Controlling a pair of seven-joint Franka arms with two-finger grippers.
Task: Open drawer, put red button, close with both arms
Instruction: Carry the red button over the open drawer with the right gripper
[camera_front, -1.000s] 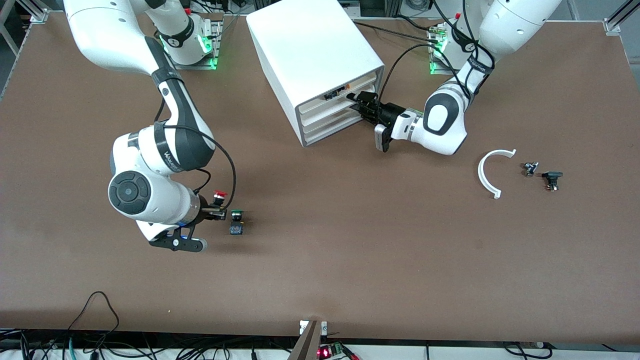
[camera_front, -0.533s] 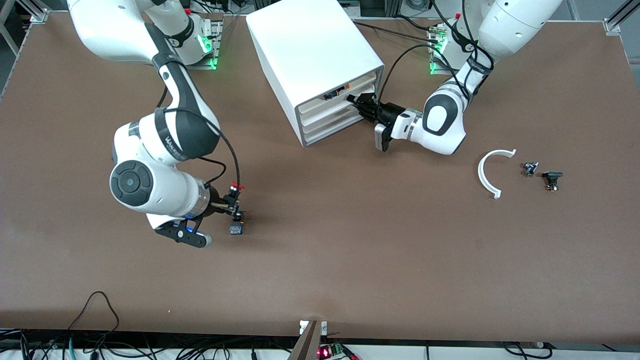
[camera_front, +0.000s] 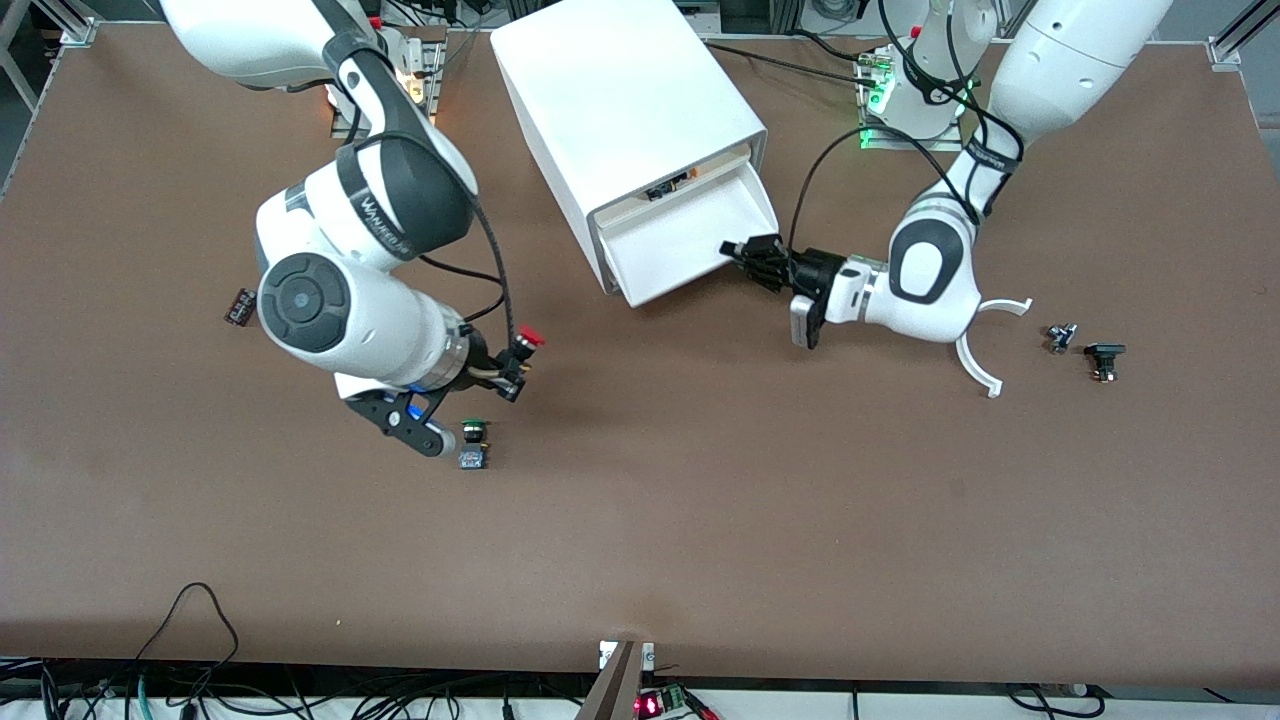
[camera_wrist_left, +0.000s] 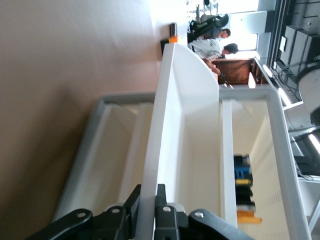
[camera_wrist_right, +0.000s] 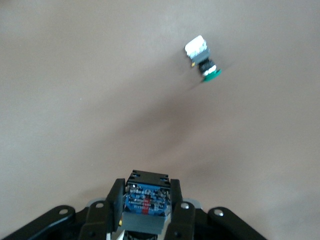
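Note:
The white cabinet (camera_front: 620, 90) stands near the arms' bases. The drawer (camera_front: 690, 240) under the top one is pulled out, and it looks empty. My left gripper (camera_front: 745, 255) is shut on the drawer's front wall (camera_wrist_left: 165, 150), with one finger on each side of it. My right gripper (camera_front: 512, 368) is up over the table, shut on the red button (camera_front: 526, 340). In the right wrist view the button's blue-grey base (camera_wrist_right: 146, 200) sits between the fingers. The green-capped button (camera_front: 473, 440) lies on the table below it and also shows in the right wrist view (camera_wrist_right: 202, 60).
A white curved piece (camera_front: 975, 355) and two small dark parts (camera_front: 1060, 337) (camera_front: 1103, 358) lie toward the left arm's end. A small dark part (camera_front: 240, 305) lies toward the right arm's end. The top drawer holds small items (camera_front: 670, 185).
My left gripper has pulled the drawer out of the cabinet, toward the front camera. My right gripper has lifted the red button and carried it away from the green button, toward the cabinet.

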